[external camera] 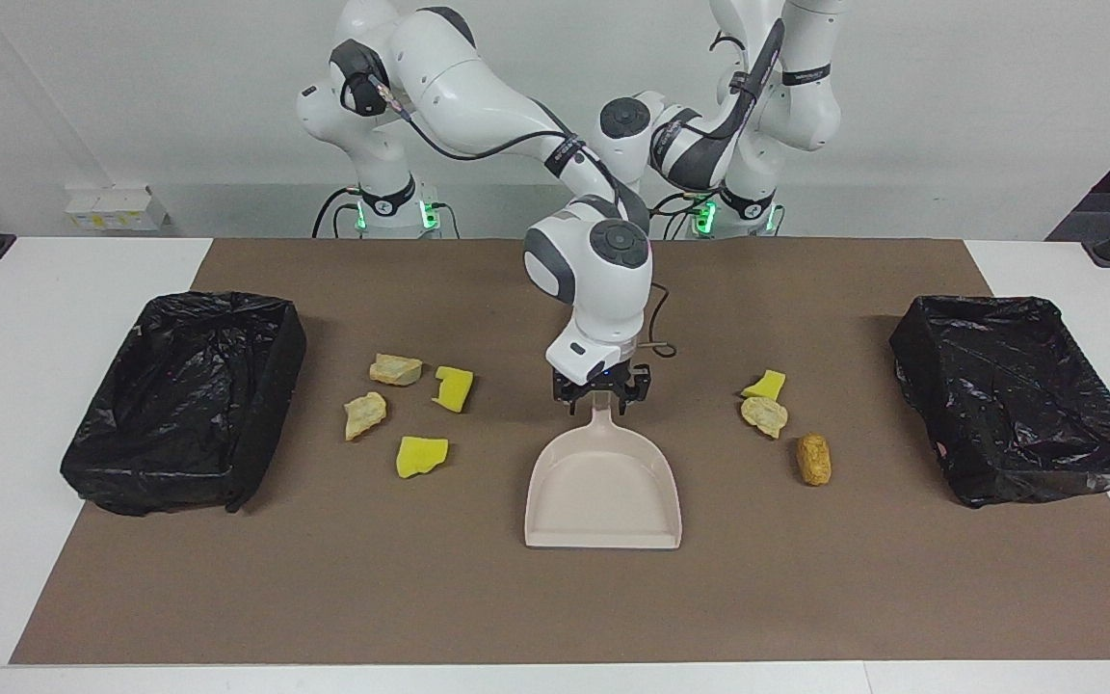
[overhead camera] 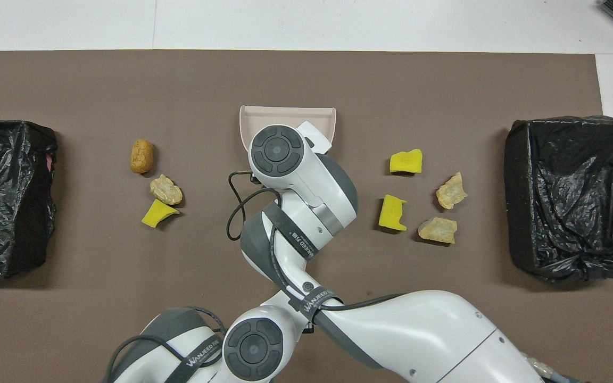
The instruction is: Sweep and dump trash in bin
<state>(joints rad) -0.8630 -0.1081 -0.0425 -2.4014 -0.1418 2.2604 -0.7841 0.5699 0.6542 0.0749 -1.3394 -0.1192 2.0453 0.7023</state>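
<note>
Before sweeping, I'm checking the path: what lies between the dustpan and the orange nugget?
Only bare brown mat between the dustpan and the orange nugget, in the facing view.

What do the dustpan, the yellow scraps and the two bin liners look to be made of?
Dustpan: apparently moulded plastic, beige, smooth and matte, with one-piece walls and handle.
Yellow scraps: probably sponge foam, with torn edges and a dull, porous-looking face.
Bin liners and: thin black plastic film, glossy, creased, with sharp highlights.
The right gripper stands at the dustpan's handle.
</note>
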